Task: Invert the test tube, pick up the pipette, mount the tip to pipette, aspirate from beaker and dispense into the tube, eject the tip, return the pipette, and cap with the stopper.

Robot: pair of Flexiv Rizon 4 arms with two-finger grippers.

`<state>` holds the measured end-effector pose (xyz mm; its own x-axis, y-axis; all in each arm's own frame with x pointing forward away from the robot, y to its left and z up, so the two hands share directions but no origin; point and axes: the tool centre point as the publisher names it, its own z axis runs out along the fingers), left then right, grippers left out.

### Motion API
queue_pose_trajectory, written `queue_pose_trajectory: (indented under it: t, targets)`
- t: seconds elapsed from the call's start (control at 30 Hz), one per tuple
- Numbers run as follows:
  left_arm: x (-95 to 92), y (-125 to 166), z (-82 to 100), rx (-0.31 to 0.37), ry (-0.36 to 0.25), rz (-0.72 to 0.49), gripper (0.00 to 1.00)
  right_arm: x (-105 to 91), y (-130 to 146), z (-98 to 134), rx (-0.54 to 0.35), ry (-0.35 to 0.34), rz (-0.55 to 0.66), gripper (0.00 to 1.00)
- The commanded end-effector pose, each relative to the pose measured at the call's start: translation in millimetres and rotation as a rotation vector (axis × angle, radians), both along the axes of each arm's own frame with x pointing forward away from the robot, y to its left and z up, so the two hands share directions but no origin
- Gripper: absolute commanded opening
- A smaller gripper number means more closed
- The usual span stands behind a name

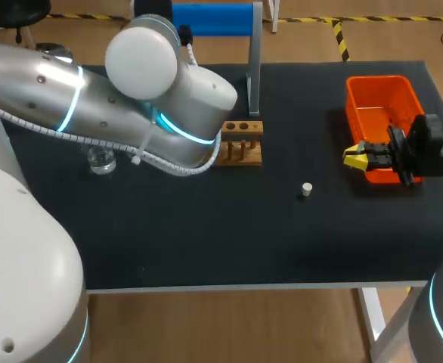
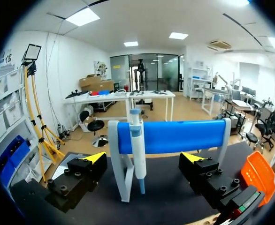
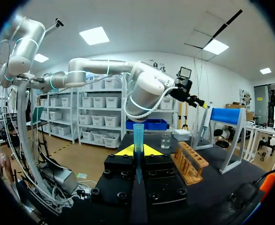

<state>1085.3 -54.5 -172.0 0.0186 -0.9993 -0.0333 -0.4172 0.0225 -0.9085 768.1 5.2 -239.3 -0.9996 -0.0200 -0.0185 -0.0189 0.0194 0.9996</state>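
Black matte table point(image 1: 206, 242), pale front edge; white leg point(image 1: 374, 321) at near-right corner

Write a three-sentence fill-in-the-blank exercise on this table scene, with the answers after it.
1. The right gripper is shut on the ___.
2. The pipette hangs on the blue stand ahead of the left gripper, whose fingers are ___.
3. The white stopper lies on the table, between the wooden rack and the ___ bin.
Missing words: test tube; open; orange.
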Motion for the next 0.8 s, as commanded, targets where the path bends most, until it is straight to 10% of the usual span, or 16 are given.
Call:
queue_pose_trajectory:
  t: [0.03, 0.07, 0.1, 0.8]
  targets:
    - [10.4, -1.5, -4.6, -0.001, -0.006, -0.007, 0.89, -0.6, -1.1, -0.2, 0.0, -0.001, 0.0, 0.0]
    - [12.3, -1.8, -5.6, -0.002, -0.007, -0.009, 0.55, -0.6, -1.1, -0.2, 0.0, -0.001, 0.0, 0.0]
    - [13.3, -2.1, -6.7, -0.003, -0.006, -0.01, 0.45, -0.6, -1.1, -0.2, 0.0, -0.001, 0.0, 0.0]
    - [42.2, 0.3, -25.7, -0.038, -0.012, -0.052, 0.42, -0.6, -1.1, -0.2, 0.0, -0.001, 0.0, 0.0]
